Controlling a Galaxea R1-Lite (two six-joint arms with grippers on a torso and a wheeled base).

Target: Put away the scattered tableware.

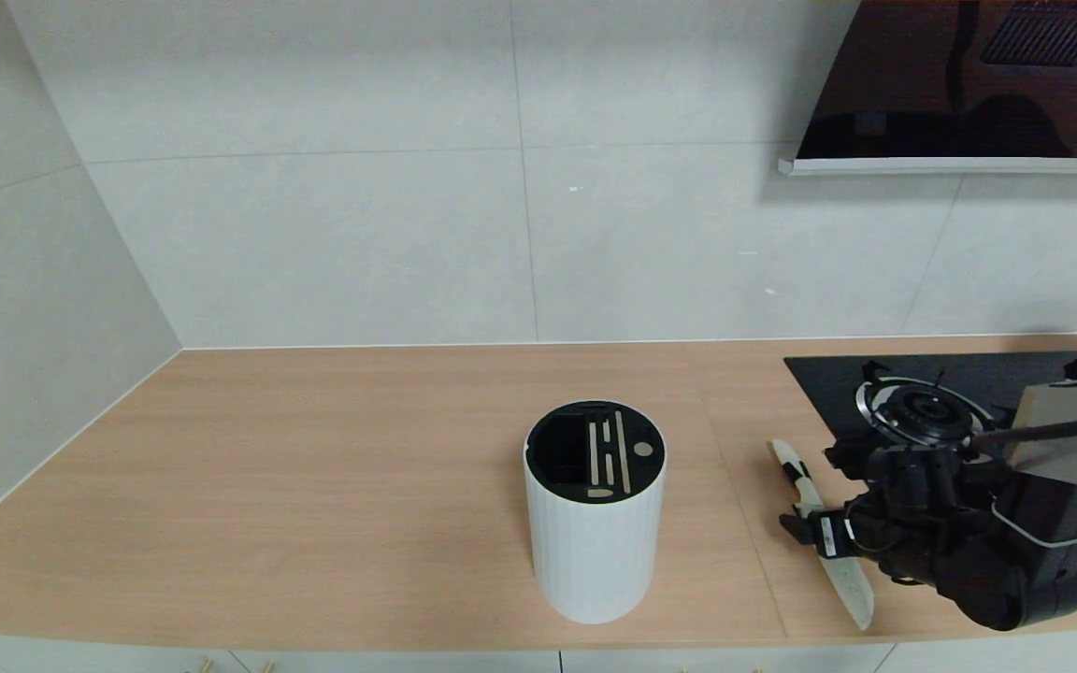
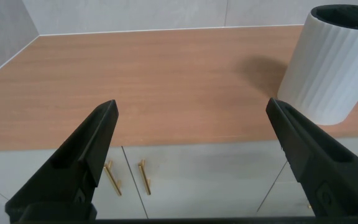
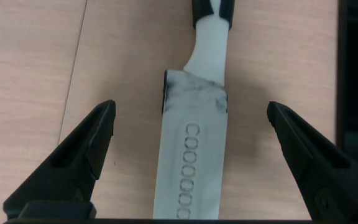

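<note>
A white knife (image 1: pixel 852 584) with a black-and-white handle (image 1: pixel 786 460) lies flat on the wooden counter (image 1: pixel 333 486) at the right, beside the stove. My right gripper (image 1: pixel 817 495) hangs just above it, open. In the right wrist view the knife (image 3: pixel 194 143) lies lengthwise between the spread fingers (image 3: pixel 82 162) of the right gripper (image 3: pixel 191 109), near where blade meets handle. A white ribbed holder (image 1: pixel 595 542) with a black slotted top stands mid-counter. My left gripper (image 2: pixel 191 109) is open and holds nothing, off the counter's front edge, with the holder (image 2: pixel 331 68) ahead to one side.
A black hob with a gas burner (image 1: pixel 922 407) sits at the back right, close to the knife. A dark range hood (image 1: pixel 959 84) hangs above. Cabinet doors with gold handles (image 2: pixel 143 176) run below the counter's front edge. Tiled walls close the back and left.
</note>
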